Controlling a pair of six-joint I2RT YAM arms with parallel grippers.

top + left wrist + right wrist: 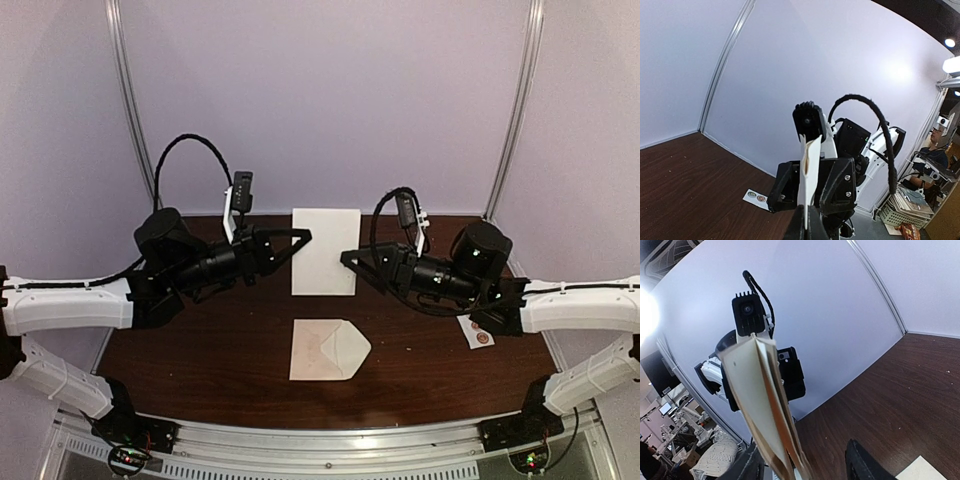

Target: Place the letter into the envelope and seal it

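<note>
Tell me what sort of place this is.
Probably a robotics lab test cell: a left arm and right arm bolted at a dark wooden table boxed in by plain pale walls, with a seated person and cluttered workstations beyond.

I see the off-white folded paper letter (325,250) over the dark brown wood-grain table (200,360). On that table, the cream-tan paper envelope (328,350) shows a faint brownish blotch; the white sticker strip (478,332) carries 2 reddish-brown round stickers.
</note>
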